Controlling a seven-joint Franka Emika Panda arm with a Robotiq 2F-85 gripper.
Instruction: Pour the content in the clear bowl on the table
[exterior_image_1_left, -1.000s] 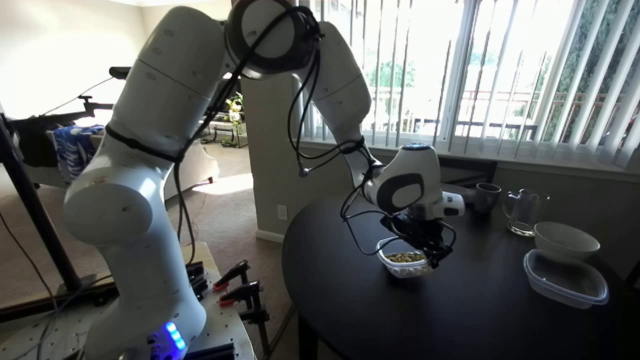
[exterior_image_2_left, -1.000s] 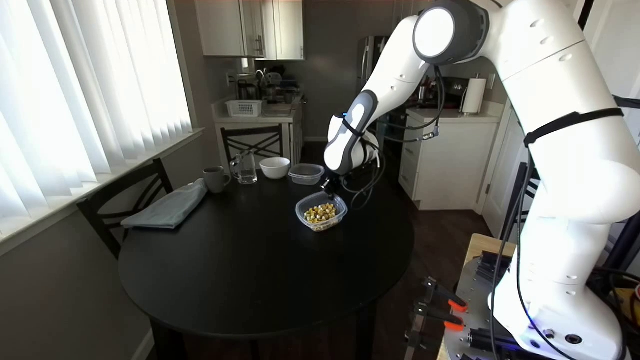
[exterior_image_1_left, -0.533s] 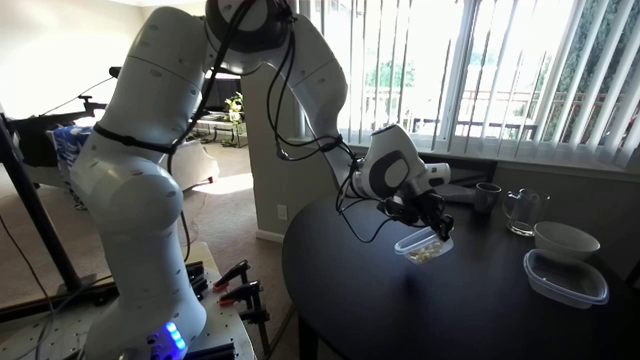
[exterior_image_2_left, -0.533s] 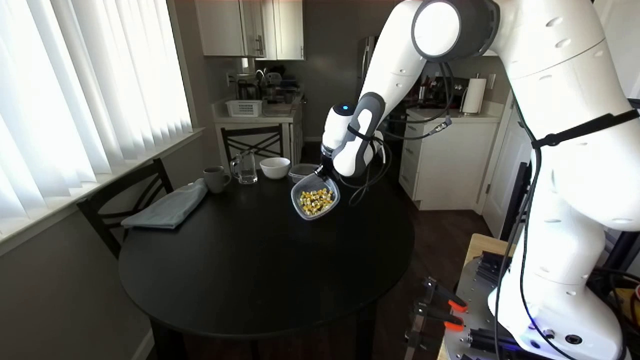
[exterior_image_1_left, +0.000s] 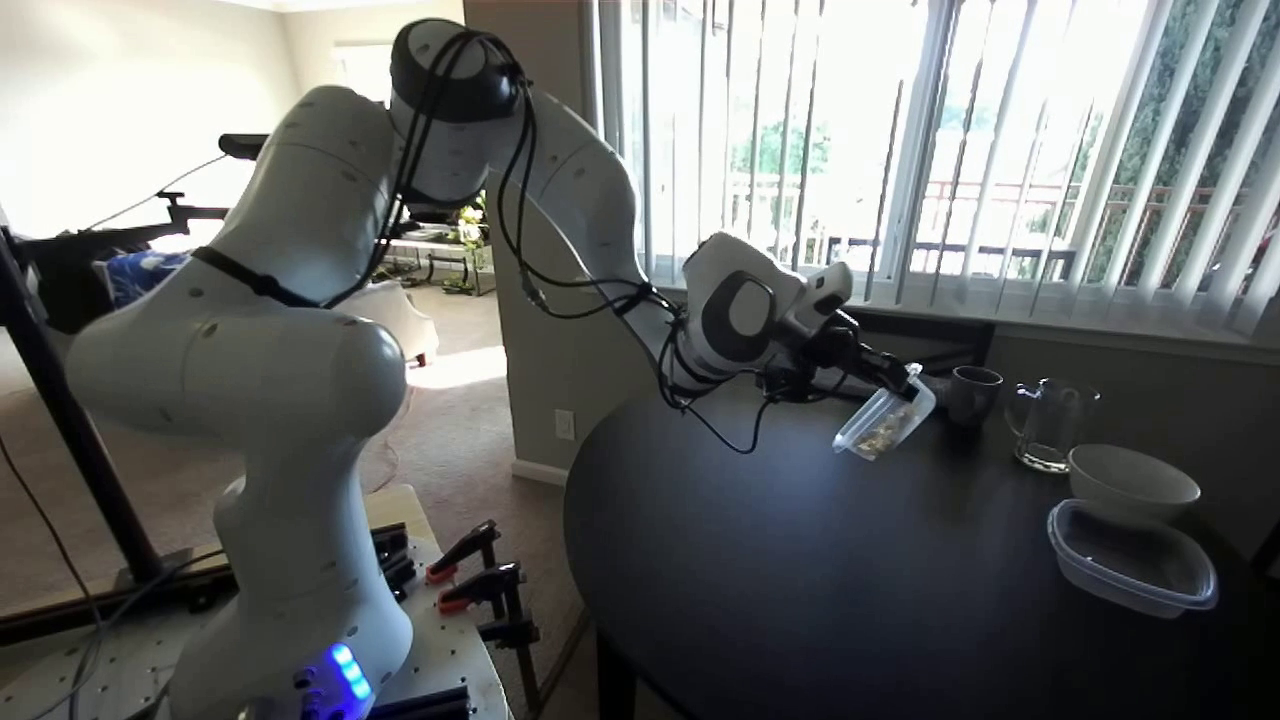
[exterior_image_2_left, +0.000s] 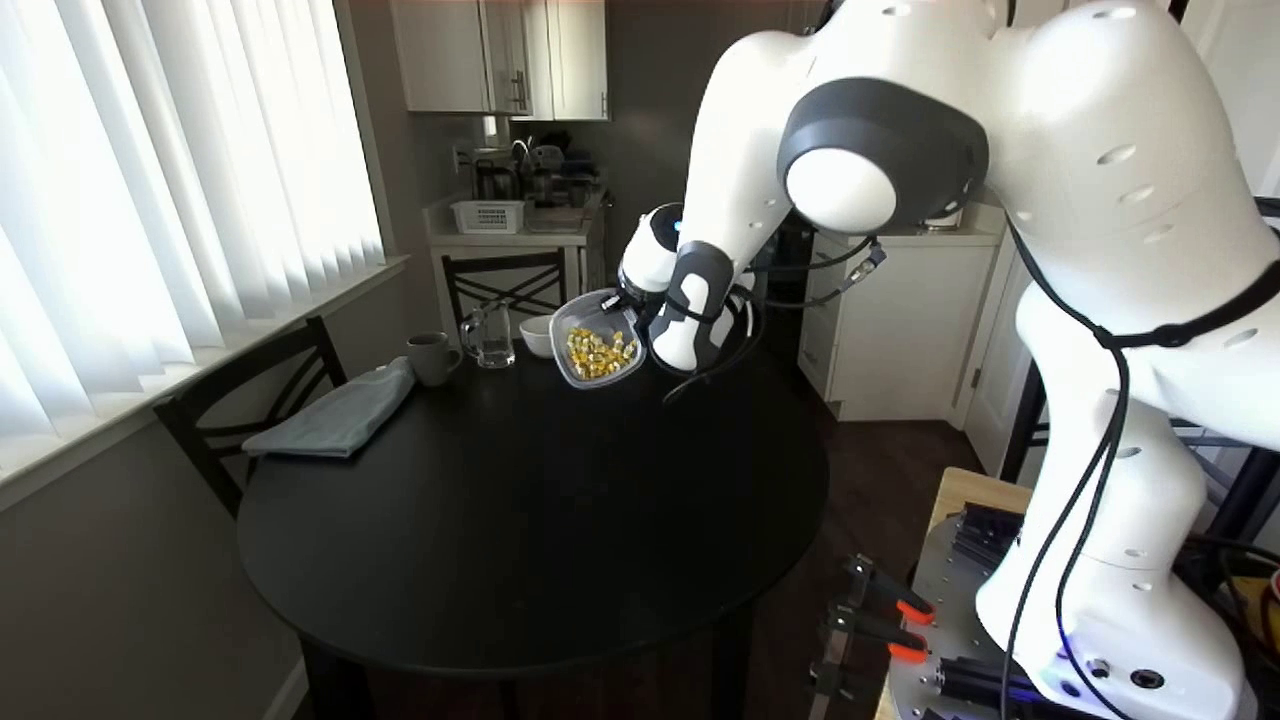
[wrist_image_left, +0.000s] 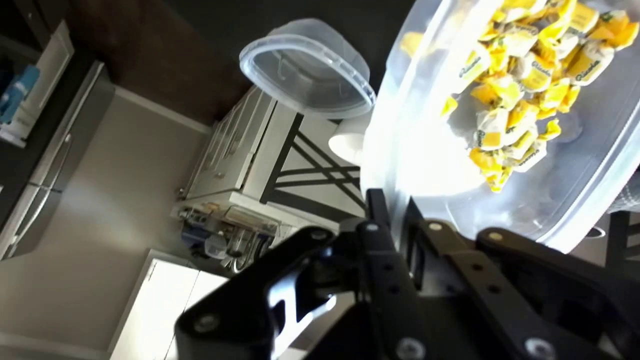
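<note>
The clear bowl (exterior_image_1_left: 912, 418) is held in the air above the dark round table (exterior_image_1_left: 760, 570), tilted steeply. Its opening faces the camera in an exterior view (exterior_image_2_left: 585, 312). The content (exterior_image_2_left: 600, 354) is many small pieces in yellow-and-white wrappers. It lies inside the bowl, gathered toward the lower side; the wrist view shows it close up (wrist_image_left: 525, 90). My gripper (wrist_image_left: 394, 199) is shut on the bowl's rim and wall, one finger inside and one outside. It also shows at the bowl's upper edge in both exterior views (exterior_image_1_left: 900, 380) (exterior_image_2_left: 614, 302). No pieces show on the table.
A flat clear container (exterior_image_1_left: 1130, 560) and a white bowl (exterior_image_1_left: 1132, 480) stand near the table's edge. A glass mug (exterior_image_1_left: 1050, 420) and a grey mug (exterior_image_1_left: 974, 394) stand beside them. A folded cloth (exterior_image_2_left: 335, 415) lies along the window side. A chair (exterior_image_2_left: 270, 390) stands there.
The clear bowl has been lifted off the table with the content in it. It has tilted more and more and moved up toward the mugs. The arm has risen and swung with it.
</note>
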